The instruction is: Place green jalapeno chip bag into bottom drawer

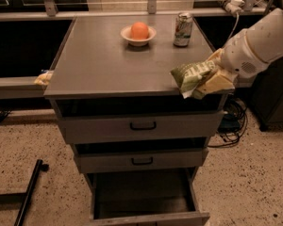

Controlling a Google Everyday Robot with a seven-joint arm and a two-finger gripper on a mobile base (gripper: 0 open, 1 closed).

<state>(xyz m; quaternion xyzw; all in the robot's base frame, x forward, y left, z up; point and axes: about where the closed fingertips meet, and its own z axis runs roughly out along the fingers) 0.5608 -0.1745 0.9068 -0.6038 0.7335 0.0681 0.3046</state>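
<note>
The green jalapeno chip bag (192,76) is olive-green with white lettering. My gripper (213,81) is shut on it and holds it at the front right corner of the cabinet top (108,65), partly past the edge. The white arm reaches in from the right. The bottom drawer (146,199) stands pulled out at the foot of the cabinet, and its inside looks dark and bare.
A white bowl with an orange (138,32) and a green-and-silver soda can (182,29) stand at the back of the cabinet top. Two shallower drawers with black handles (142,125) sit slightly ajar above the bottom one. Cables lie on the floor to the right (231,121).
</note>
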